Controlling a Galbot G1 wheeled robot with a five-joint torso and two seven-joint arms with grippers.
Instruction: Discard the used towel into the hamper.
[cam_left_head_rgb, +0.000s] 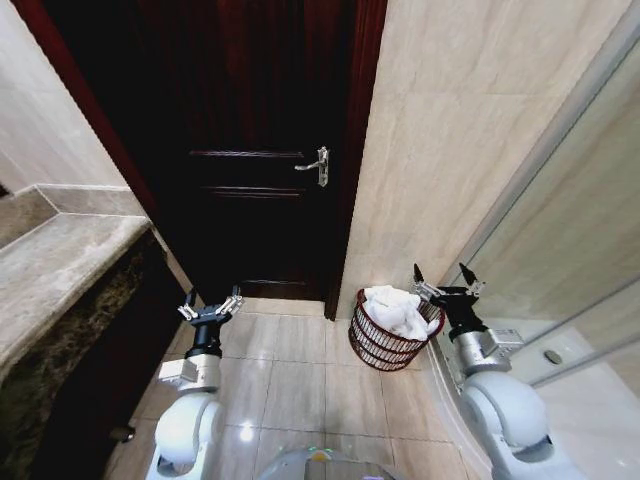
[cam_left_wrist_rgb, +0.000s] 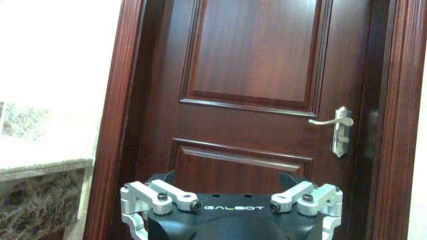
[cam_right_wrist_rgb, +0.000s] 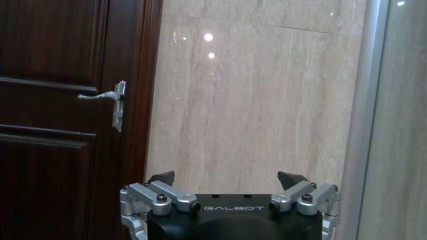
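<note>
Standing on the tiled floor (cam_left_head_rgb: 290, 385) at the foot of the beige wall (cam_left_head_rgb: 450, 130), just right of the dark wooden door (cam_left_head_rgb: 250, 140), the hamper (cam_left_head_rgb: 385, 345) is seen in the head view as a small round reddish-brown wire basket. A white towel (cam_left_head_rgb: 398, 308) is bundled inside it, its folds heaped above the rim. The right gripper (cam_left_head_rgb: 446, 277) is held in the air just to the right of the hamper, close to its rim but not touching it or the towel; its two dark fingers are spread apart and nothing is gripped between them. The left gripper (cam_left_head_rgb: 211, 303) is raised well to the left of the hamper, in front of the lower part of the door, with its fingers likewise released and nothing grasped. A silver lever handle (cam_left_head_rgb: 316, 166) is fitted on the right edge of the door. A stone counter (cam_left_head_rgb: 60, 265) is found at the near left, and a glass panel (cam_left_head_rgb: 570, 230) with a metal frame is set along the right side.
</note>
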